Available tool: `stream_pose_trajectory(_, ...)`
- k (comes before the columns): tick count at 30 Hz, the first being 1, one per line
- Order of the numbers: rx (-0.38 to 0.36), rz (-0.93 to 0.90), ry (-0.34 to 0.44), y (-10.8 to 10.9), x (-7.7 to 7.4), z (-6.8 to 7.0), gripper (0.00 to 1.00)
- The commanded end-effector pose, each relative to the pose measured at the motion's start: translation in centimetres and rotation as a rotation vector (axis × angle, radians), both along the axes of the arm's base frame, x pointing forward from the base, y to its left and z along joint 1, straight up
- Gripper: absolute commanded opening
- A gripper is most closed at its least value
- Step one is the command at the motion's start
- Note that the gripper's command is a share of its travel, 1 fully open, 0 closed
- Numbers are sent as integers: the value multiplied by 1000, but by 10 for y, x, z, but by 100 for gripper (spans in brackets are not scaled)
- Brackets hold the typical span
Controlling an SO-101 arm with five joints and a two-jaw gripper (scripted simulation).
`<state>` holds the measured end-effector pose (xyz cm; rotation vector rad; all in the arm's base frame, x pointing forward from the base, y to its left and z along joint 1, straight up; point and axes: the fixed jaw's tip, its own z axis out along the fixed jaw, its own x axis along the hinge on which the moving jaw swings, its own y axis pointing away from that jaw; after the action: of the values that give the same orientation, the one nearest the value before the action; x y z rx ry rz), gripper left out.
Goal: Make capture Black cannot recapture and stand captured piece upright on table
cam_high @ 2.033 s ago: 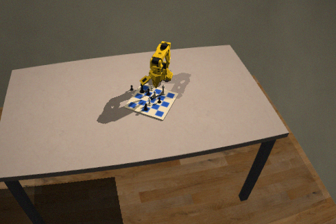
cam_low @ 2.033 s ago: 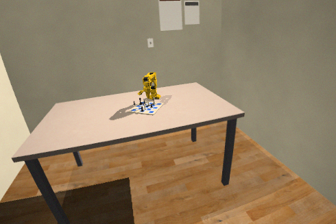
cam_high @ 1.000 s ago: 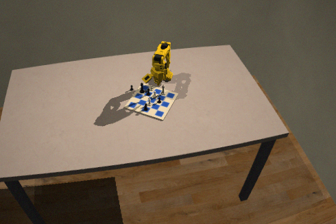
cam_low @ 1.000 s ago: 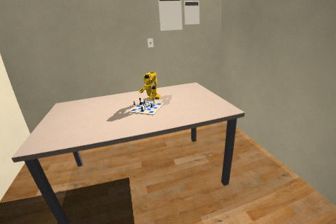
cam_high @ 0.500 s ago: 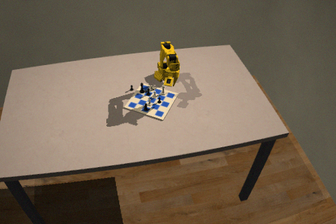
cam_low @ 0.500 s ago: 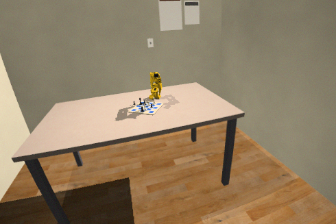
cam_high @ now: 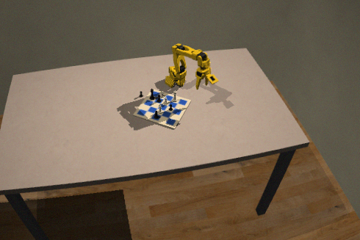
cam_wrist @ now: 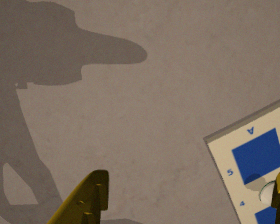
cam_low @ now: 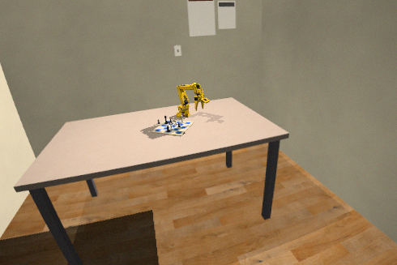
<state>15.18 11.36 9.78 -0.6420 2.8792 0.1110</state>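
The blue-and-cream board (cam_high: 173, 126) (cam_low: 181, 134) (cam_wrist: 218, 150) carries several upright pieces. On it are a tall black piece (cam_high: 151, 95) (cam_low: 165, 119), a black piece (cam_high: 159, 98) beside it, a tall white piece (cam_high: 175, 97) near the arm-side edge, smaller white pieces (cam_high: 165, 100) (cam_high: 160, 109), and black pieces (cam_high: 170, 107) (cam_high: 156, 114) (cam_low: 168, 129) towards the front. A small black piece (cam_high: 141, 94) (cam_low: 158, 121) stands upright on the table off the board's left side. My gripper (cam_high: 202, 85) (cam_low: 200, 108) (cam_wrist: 191, 177) is open and empty, above the table right of the board.
The table (cam_high: 92, 146) (cam_low: 113, 145) extends around the board. In the wrist view the board's A5 corner lies at right, and a white piece (cam_wrist: 267, 193) on A4 is partly hidden by one finger. The arm's shadow falls on the table.
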Motion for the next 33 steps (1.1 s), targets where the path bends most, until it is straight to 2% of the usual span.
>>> stream_pose_trajectory(1, 13, 217, -62, 19, -5, 5, 37)
stream_pose_trajectory(9, 16, 401, -91, 37, -20, 6, 40)
stream_pose_trajectory(33, 17, 411, -92, 38, -20, 6, 40)
